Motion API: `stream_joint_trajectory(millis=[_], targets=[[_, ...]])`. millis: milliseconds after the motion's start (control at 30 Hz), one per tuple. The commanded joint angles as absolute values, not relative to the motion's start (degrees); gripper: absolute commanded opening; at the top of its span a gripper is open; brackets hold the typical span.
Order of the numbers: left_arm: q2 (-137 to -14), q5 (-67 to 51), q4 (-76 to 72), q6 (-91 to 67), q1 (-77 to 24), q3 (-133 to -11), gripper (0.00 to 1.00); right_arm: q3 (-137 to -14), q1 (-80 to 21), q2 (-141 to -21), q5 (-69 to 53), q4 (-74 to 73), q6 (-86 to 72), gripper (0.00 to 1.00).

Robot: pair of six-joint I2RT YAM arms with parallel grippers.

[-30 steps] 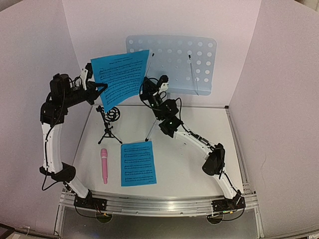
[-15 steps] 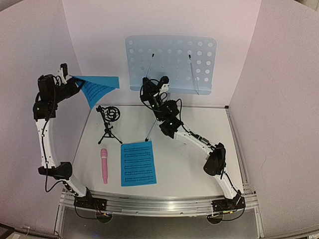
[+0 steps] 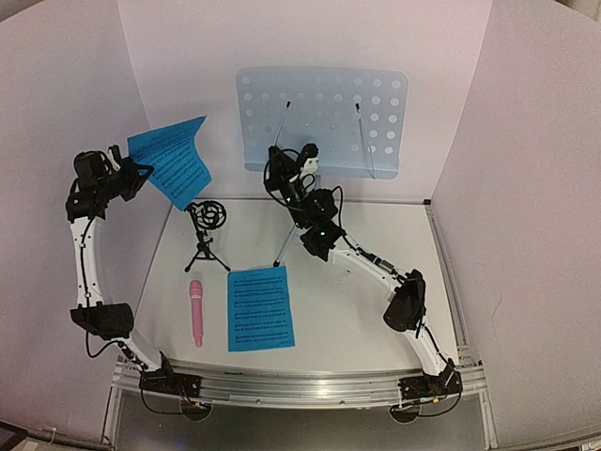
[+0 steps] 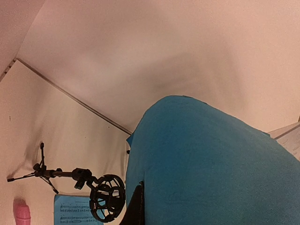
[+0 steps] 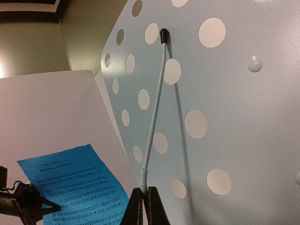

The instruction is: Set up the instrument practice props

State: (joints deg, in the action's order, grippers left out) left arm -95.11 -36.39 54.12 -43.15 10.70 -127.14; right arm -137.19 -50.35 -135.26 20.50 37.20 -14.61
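Raised left arm (image 3: 83, 256), left fingers (image 4: 136, 209) clamped; outstretched right arm (image 3: 372, 265), right fingers (image 5: 135, 212) clamped

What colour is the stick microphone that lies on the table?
Pink. The microphone shows best in the top external view.

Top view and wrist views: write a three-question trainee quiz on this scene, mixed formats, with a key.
1. Fill in: in the top view, the pink microphone lies to the ___ of the flat sheet.
2. True or false: the left gripper is empty.
3. The right gripper is shut on: A the microphone, B the music stand's wire clip, C nothing.
Key: 1 left; 2 false, it holds the raised sheet; 3 B.
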Motion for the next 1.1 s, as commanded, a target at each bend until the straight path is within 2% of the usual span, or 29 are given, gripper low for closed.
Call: stream_joint_trajectory(millis=[0, 533, 933, 1067], targets=[[-93.99, -37.42, 51.31, -44.54, 10.61, -127.2, 0.0, -138.64, -52.03, -132.27, 17.14, 35.76, -15.34, 0.0], [-95.57, -41.33, 53.27, -32.82, 9.6, -132.52, 0.0, -140.69, -53.02, -132.84, 6.17, 38.67, 4.36, 0.0], [-99.36, -43.75, 63.01, -8.72, 6.22, -145.05, 0.0, -138.77, -52.69, -131.64, 10.68, 38.76, 5.52, 0.0], [-98.33, -44.25, 64.87, -4.17, 5.31, -145.78, 0.0, -138.27, -51.42, -131.31, 9.97, 38.68, 2.6, 0.0]])
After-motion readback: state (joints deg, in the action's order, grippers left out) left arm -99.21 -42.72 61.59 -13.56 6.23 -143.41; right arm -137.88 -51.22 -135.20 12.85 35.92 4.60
